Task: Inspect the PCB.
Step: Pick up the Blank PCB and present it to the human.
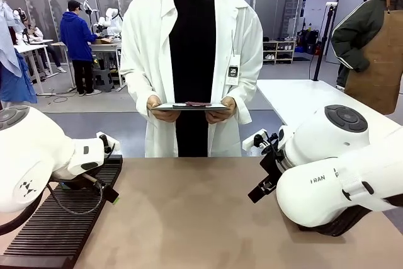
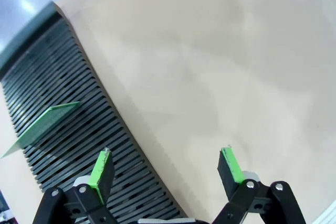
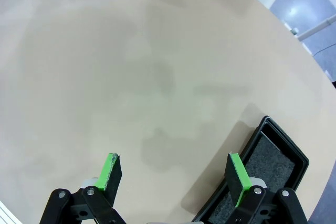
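The left claw (image 2: 165, 174) hung wide open and empty over the table (image 2: 220, 61), one green pad (image 2: 100, 170) just over the edge of a black slotted rack (image 2: 63, 66). The PCB (image 2: 47, 124) stood on edge in one of the rack's slots, leaning, ahead of that claw and out past the pad on the rack side. No other board showed in the slots in sight.

The right claw (image 3: 176, 174) was equally wide and held nothing. A shallow black tray (image 3: 283, 136) lay beside its far pad, with grey foam (image 3: 262, 171) lining it and nothing else in the part that showed.

Across the table a person held a dark flat slab (image 1: 191, 106) in both hands.

The task looked to be at its start, with the board not yet picked. The next move probably called for the left claw to shift over the rack, turn its pads square to the thin board, close on the top edge and lift straight out of the slot.
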You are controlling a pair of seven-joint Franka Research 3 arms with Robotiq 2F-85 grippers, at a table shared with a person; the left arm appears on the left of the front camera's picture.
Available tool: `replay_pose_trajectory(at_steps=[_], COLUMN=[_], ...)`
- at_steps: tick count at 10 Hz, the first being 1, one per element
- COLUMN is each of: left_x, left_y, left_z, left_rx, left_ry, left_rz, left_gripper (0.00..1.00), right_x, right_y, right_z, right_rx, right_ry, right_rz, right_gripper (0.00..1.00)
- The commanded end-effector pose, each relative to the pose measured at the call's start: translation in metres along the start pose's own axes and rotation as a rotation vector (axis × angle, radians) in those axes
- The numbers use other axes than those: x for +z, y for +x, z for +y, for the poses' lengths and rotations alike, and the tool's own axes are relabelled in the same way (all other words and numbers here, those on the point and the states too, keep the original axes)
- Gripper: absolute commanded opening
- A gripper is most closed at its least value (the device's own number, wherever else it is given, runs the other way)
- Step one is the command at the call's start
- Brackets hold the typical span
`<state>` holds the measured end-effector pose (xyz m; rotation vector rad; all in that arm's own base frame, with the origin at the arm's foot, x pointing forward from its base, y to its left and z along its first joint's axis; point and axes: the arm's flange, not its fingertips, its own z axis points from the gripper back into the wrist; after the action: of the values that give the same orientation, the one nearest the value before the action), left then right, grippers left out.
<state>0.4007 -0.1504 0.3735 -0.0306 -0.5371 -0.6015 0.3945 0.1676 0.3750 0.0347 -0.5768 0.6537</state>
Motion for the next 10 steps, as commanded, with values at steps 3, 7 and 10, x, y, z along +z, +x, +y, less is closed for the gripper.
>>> replay_pose_trajectory(at_steps=[3, 7, 10], left_x=[0.051, 0.093, 0.148], left_y=[0.013, -0.012, -0.082], left_z=[0.021, 0.065, 0.113], left_rx=[0.079, 0.186, 0.347], left_ry=[-0.301, -0.559, -0.814], left_rz=[-0.036, -0.104, -0.277], left_gripper=[1.0, 1.0, 1.0], right_x=[0.035, 0.082, 0.127], right_y=[0.018, -0.008, -0.076], right_z=[-0.046, -0.102, -0.149], right_rx=[-0.081, -0.377, -0.614], right_ry=[0.135, 0.546, 0.875], right_rz=[-0.018, -0.085, -0.266], right_gripper=[1.0, 1.0, 1.0])
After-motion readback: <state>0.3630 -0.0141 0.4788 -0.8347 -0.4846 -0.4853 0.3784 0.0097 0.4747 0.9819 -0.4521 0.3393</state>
